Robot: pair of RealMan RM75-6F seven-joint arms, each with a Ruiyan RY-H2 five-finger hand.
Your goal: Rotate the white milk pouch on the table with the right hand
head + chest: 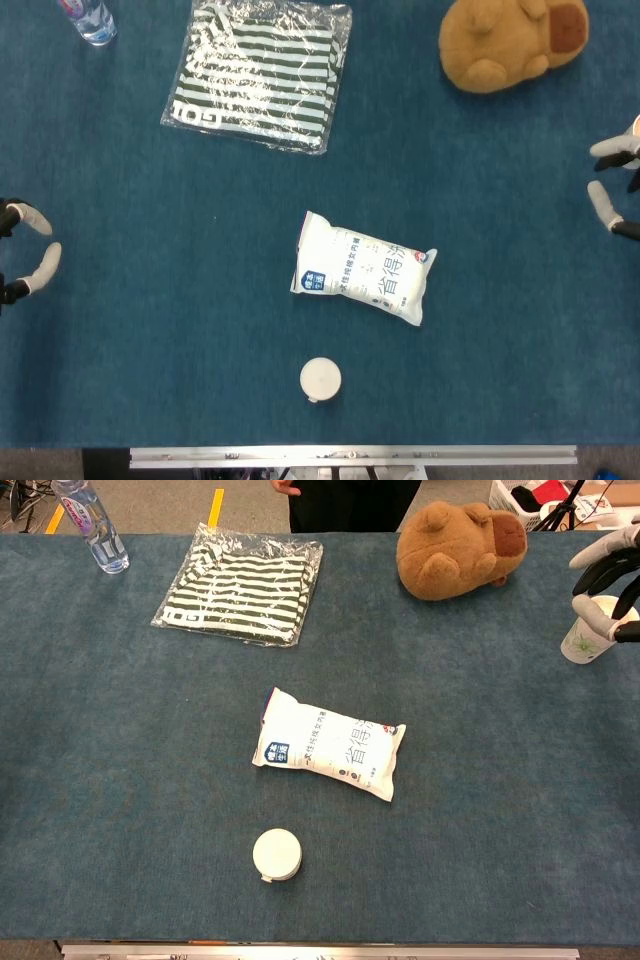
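Note:
The white milk pouch point(363, 268) point(330, 743) lies flat near the middle of the blue table, its long side running left to right and tilted slightly down to the right. My right hand point(612, 180) point(606, 583) shows only at the far right edge, well away from the pouch, fingers spread and holding nothing. My left hand point(27, 250) sits at the far left edge in the head view, fingers apart and empty; the chest view does not show it.
A small round white lid-like container point(320, 380) point(276, 855) sits just in front of the pouch. A bagged striped garment point(260, 72) point(243, 590), a water bottle point(88, 20) point(92, 525), a brown plush toy point(510, 42) point(458, 550) and a paper cup point(590, 630) stand along the back.

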